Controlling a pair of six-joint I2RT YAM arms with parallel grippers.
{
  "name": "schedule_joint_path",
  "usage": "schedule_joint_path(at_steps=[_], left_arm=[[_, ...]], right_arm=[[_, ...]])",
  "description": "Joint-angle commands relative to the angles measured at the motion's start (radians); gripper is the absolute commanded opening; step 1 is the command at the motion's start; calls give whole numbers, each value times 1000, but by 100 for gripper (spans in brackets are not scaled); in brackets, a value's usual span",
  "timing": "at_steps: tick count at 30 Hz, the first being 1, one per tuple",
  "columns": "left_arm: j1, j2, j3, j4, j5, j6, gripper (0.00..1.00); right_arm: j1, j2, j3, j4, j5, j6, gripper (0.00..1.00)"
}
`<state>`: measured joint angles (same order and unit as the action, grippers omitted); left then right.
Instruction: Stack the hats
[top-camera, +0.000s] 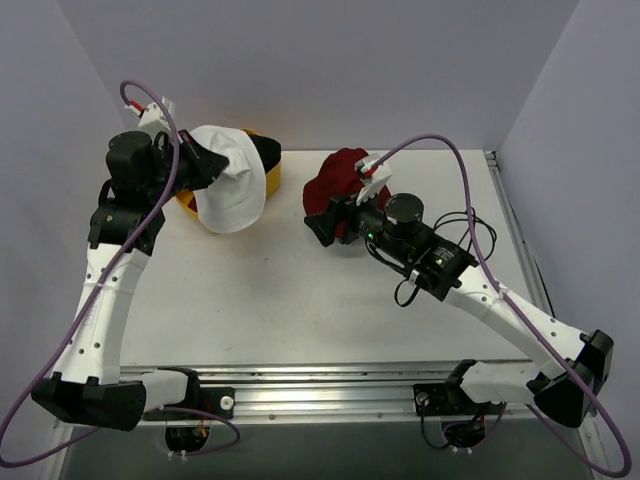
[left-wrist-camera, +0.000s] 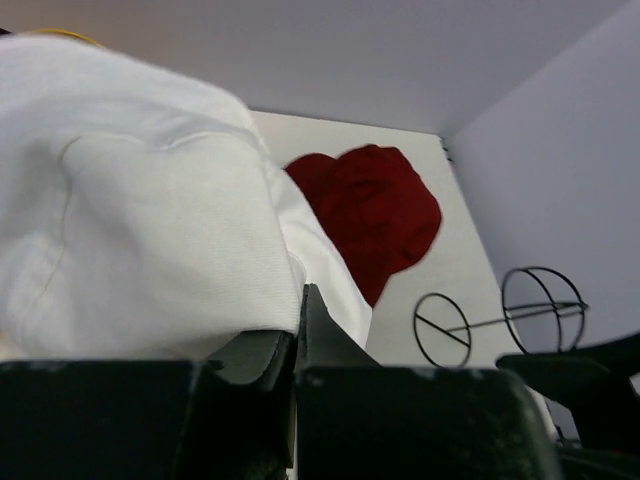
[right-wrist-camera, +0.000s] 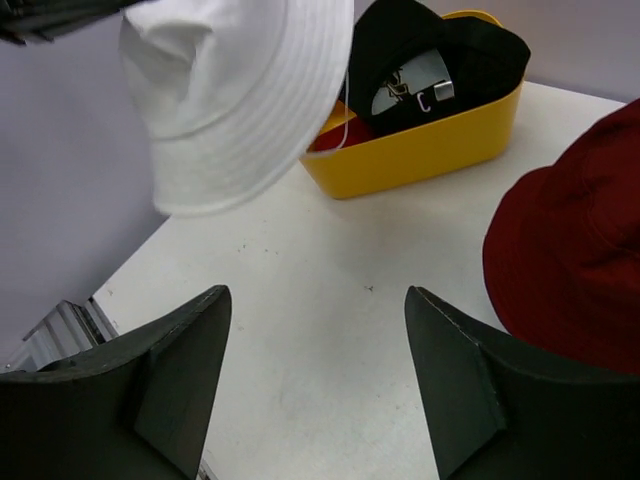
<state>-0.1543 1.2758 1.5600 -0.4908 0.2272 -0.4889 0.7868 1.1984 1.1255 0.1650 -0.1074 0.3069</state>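
On the white table (top-camera: 270, 300), the left gripper (top-camera: 208, 157) pinched a soft white bucket hat (top-camera: 235, 190) near the far left corner. A soft maroon bucket hat (top-camera: 340, 172) lay to its right, beside the spread right gripper (top-camera: 325, 225).

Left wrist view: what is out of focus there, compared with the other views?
Left wrist: the white hat fills the near field, soft and bright; the maroon hat behind is sharper. Right wrist: fingers dark, nearly featureless; table sharp. Top external: even light, faint shadows, no glare.
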Motion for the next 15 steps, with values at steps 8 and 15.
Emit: schedule_joint_path(at_steps=[8, 15], left_arm=[[-54, -203, -233, 259, 346, -186, 2], [-56, -268, -370, 587, 549, -237, 2]], right_arm=[[-14, 15, 50, 238, -23, 165, 66], [-41, -6, -42, 353, -23, 454, 66]])
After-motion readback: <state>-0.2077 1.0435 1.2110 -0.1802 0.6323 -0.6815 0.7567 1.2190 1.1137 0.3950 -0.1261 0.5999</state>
